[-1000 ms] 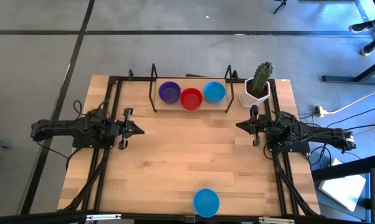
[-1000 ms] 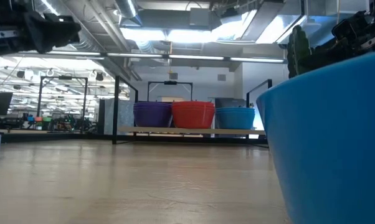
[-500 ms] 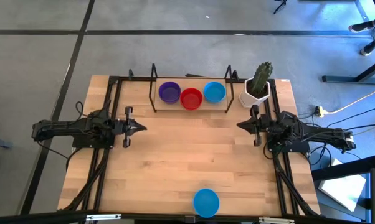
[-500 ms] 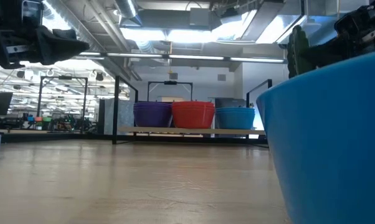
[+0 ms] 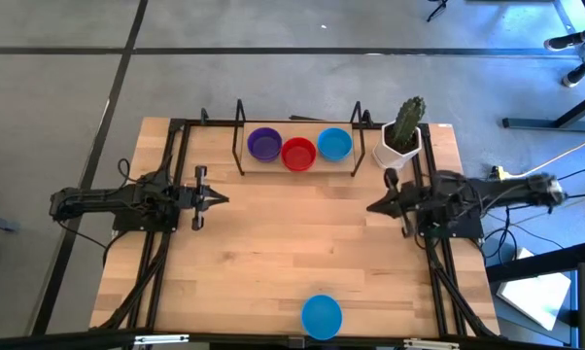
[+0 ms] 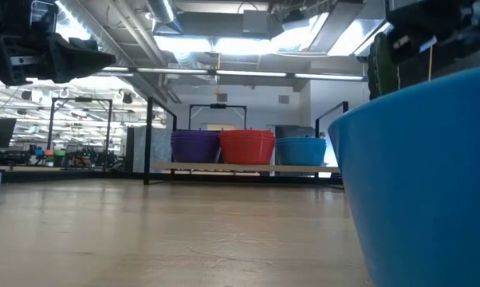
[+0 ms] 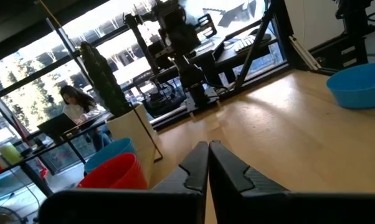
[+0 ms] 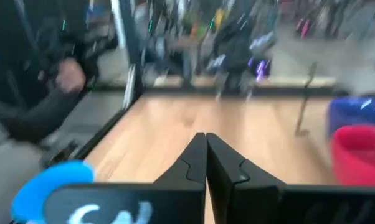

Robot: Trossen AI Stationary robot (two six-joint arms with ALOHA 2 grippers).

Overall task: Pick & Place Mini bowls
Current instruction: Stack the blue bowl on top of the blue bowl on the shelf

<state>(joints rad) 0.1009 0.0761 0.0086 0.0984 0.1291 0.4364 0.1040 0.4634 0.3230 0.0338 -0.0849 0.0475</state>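
Wooden table seen from above, two robot arms at its sides, the left idle, the right moving, mini bowls waiting.

Purple stack [image 5: 264,144], red stack [image 5: 298,154] and blue stack [image 5: 334,144] sit on a rack [image 5: 240,136] at twelve o'clock; a lone blue bowl [image 5: 322,316] at six. Left gripper [image 5: 215,200] at nine and right gripper [image 5: 375,206] at three have fingers pressed together, empty. The bowls look light, stiff and slippery; the rim seems the best hold.
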